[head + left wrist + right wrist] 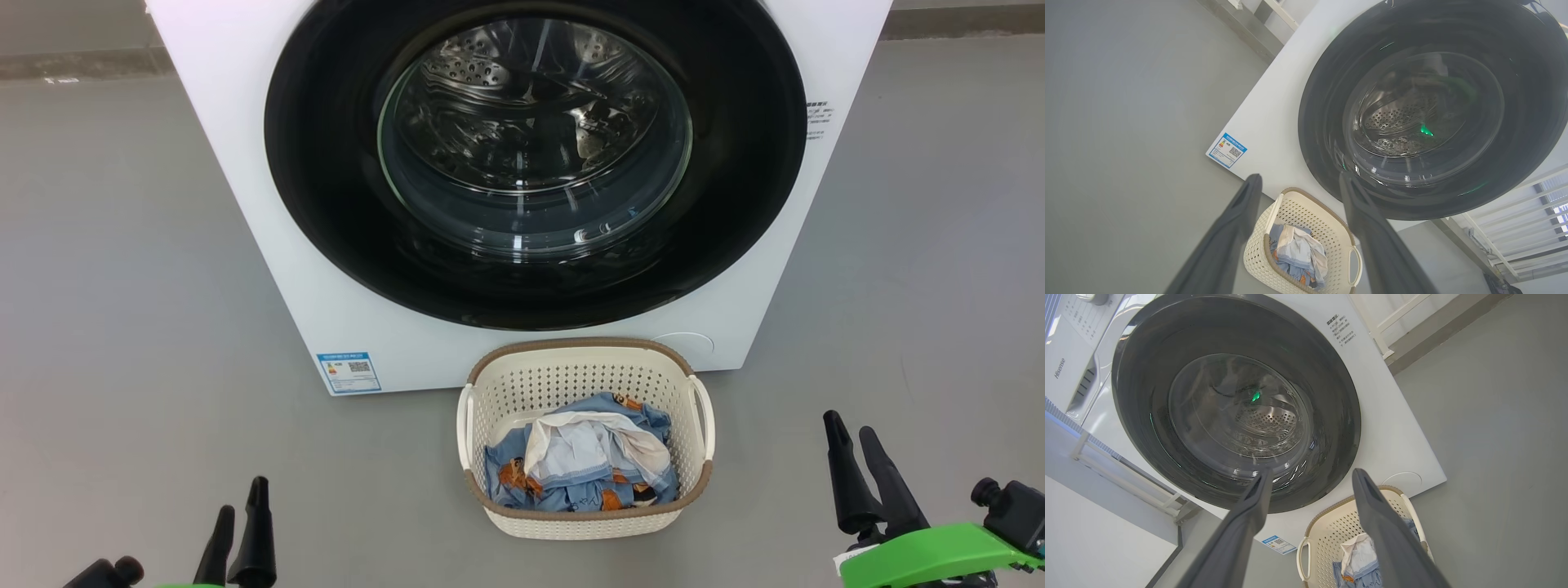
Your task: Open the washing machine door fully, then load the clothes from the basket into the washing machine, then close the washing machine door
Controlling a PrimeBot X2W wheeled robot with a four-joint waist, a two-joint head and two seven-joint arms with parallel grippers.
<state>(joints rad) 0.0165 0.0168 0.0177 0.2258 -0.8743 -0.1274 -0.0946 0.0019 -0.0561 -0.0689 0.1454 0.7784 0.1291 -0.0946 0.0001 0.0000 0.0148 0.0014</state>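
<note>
The white washing machine (269,212) stands straight ahead, its round black-rimmed door (326,204) closed flat against the front, with the steel drum visible through the glass. On the floor just before it sits the cream basket (588,363) holding the clothes (584,461), light blue printed fabric with a white garment on top. My left gripper (242,500) is low at the left, open and empty. At the lower right my right gripper (852,433) is open and empty too. Both are well short of the basket. The wrist views show the door (1323,122) (1135,375) and basket (1257,253) (1327,526) beyond spread fingers.
Grey floor (122,286) lies on both sides of the machine. A blue label (349,372) marks its lower left corner. White rail frames (1515,212) and a wall base (1437,330) stand beside and behind the machine.
</note>
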